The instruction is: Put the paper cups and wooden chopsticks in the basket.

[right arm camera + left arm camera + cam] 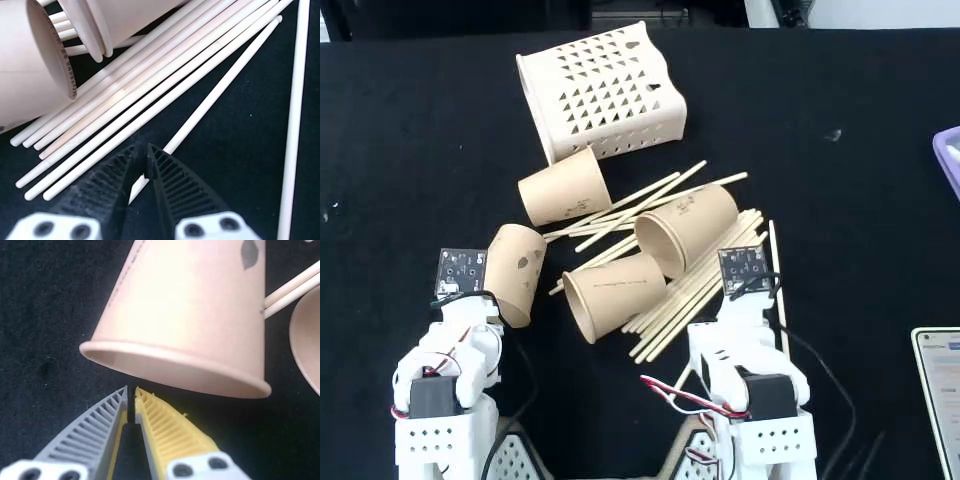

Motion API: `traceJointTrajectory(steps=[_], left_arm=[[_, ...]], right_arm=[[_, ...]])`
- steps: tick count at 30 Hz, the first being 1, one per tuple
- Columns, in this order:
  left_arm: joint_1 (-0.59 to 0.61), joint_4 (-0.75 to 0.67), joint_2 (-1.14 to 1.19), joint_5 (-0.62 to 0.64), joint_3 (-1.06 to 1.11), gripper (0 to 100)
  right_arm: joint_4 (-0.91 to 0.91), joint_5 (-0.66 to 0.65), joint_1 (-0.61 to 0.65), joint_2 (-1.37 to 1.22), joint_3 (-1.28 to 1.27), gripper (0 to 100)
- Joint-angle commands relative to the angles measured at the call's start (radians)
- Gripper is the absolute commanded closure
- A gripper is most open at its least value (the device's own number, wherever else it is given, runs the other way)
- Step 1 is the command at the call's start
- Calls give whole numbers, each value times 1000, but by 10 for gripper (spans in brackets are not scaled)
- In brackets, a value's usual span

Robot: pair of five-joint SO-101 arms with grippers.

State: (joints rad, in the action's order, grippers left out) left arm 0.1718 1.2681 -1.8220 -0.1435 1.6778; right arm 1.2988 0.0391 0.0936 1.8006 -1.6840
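bright, even overhead light; faint shadows.

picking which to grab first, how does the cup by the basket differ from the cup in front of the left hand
The first cup lies right beside the basket, mouth toward the chopsticks; the second cup lies apart from it, mouth toward the left hand. The second cup shows dark marks on its side; the first cup looks plainer. Both lie on their sides, outside the basket.

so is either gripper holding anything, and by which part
Nothing is held. The left gripper is shut by the rim of a paper cup; the right gripper is shut over a loose chopstick.
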Motion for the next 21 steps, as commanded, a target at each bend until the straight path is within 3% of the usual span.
traceJointTrajectory(steps=[1,21], left_arm=[[-7,6,-3,-6,22,970],[-7,6,-3,-6,22,970]], right_arm=[[6,0,-11,94,-1,986],[-11,-2,-8,94,-1,984]])
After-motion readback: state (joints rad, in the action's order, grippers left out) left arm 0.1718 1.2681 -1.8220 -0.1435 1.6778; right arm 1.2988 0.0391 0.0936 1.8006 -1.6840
